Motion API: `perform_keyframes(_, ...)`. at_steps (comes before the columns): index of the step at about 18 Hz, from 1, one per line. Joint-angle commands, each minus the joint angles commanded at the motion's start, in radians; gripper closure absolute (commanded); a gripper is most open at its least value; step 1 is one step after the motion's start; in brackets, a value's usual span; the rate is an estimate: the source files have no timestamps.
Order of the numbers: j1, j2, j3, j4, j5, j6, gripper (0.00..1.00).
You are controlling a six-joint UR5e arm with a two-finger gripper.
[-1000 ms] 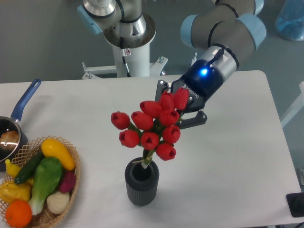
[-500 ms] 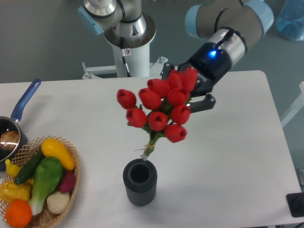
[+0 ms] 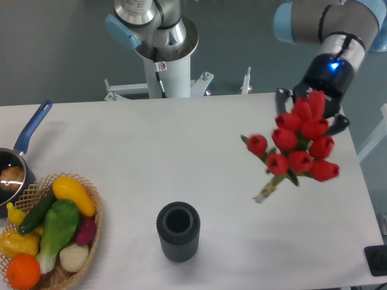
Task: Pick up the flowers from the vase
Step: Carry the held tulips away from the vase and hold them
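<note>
Lift step judged complete at this moment. Bunch of red closed tulip buds with short green stems [image 3: 297,154] hung in the air over the right part of the white surface [image 3: 151,157], well apart from the small dark ribbed cylindrical vase [image 3: 178,231], which stood upright and empty near the front edge. Stem ends pointed down and left, free of everything. Black two-finger claw [image 3: 314,115] was mostly hidden behind the buds; it appeared pinched on the upper part of the bunch, since the flowers hung from it with nothing else bearing them, though the finger contact itself was not visible.

Judgement: the pick was essentially achieved. The next move would call for a steady hold and no sudden swing, as the bunch was gripped high and the stems dangled loose; slipping is the likely risk.

Compared with half a second before: the bunch then sat just above the vase mouth, stem tips close to the rim. Now the arm had swung it far to the right, and the bunch was tilted more. Vase unmoved. Wicker basket of fruit and vegetables [image 3: 51,232] and blue-handled saucepan [image 3: 18,160] unchanged at left.
</note>
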Motion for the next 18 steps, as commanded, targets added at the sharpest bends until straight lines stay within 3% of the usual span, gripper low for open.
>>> perform_keyframes(3, -0.003, -0.02, -0.003, -0.005, 0.182, 0.135, 1.0)
perform_keyframes(6, -0.034, -0.026, 0.011, -0.012, 0.345, 0.143, 1.0)
perform_keyframes(10, -0.034, -0.038, 0.038, -0.017, 0.428, 0.175, 1.0)
perform_keyframes(12, -0.037, -0.031, 0.061, -0.06, 0.522, 0.176, 1.0)
perform_keyframes(14, -0.054, -0.038, 0.107, -0.148, 0.621, 0.178, 1.0)
perform_keyframes(18, -0.093, -0.052, 0.13, -0.169, 0.758, 0.178, 1.0)
